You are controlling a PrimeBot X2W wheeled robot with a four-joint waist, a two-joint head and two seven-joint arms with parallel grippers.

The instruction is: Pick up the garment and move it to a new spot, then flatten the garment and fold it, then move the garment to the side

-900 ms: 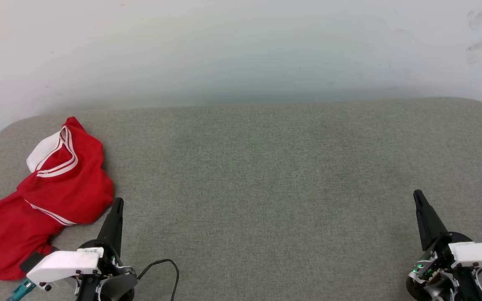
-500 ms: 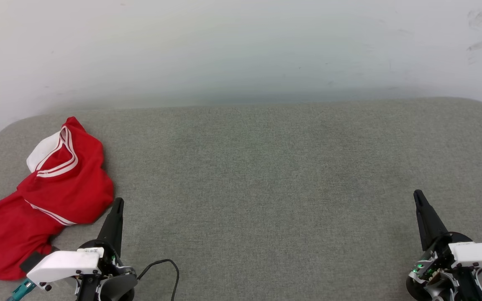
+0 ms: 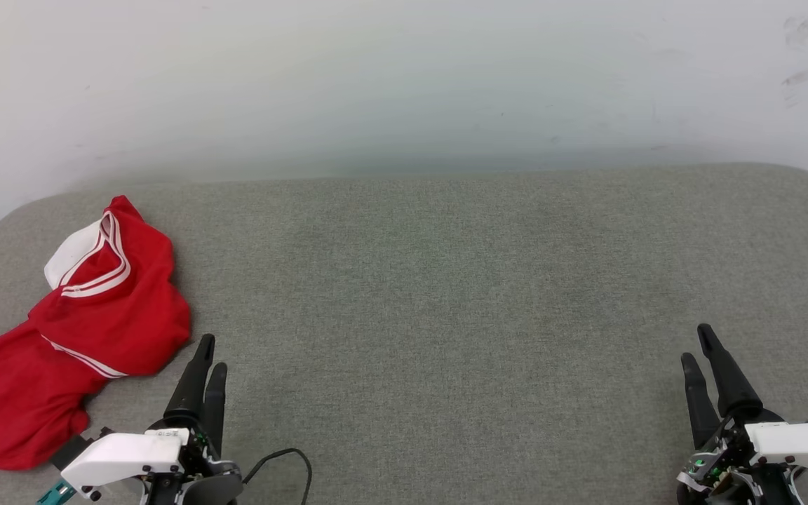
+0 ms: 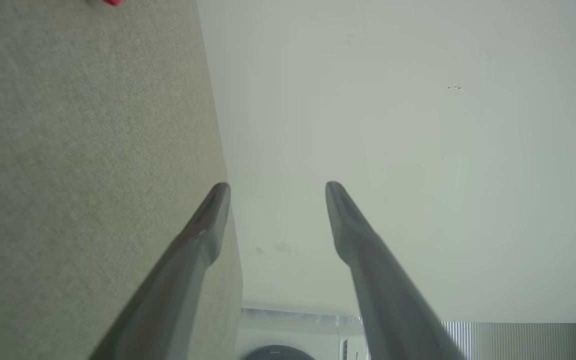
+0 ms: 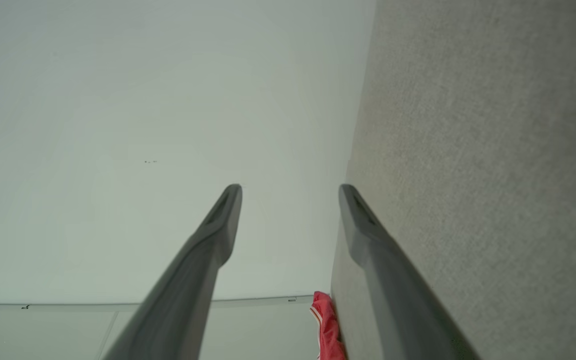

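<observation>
**A:** Where is the garment?

**B:** The garment [image 3: 67, 330] lies crumpled at nine o'clock in the head view, on the left end of the grey fabric worktop [image 3: 446, 280]. It is red, with a white part and striped trim on top.

**A:** And the left end effector?

**B:** The left end effector [image 3: 212, 354] sits at seven o'clock, near the garment, with the cloth at its ten o'clock. Its fingers are apart and hold nothing. A dark cable [image 3: 285, 459] curls beside it.

**A:** And the right one?

**B:** The right end effector [image 3: 696, 344] is at five o'clock, well apart from the garment, its fingers spread and empty. Its wrist view shows a red sliver of the garment at six o'clock against the pale wall [image 5: 118, 125].
</observation>
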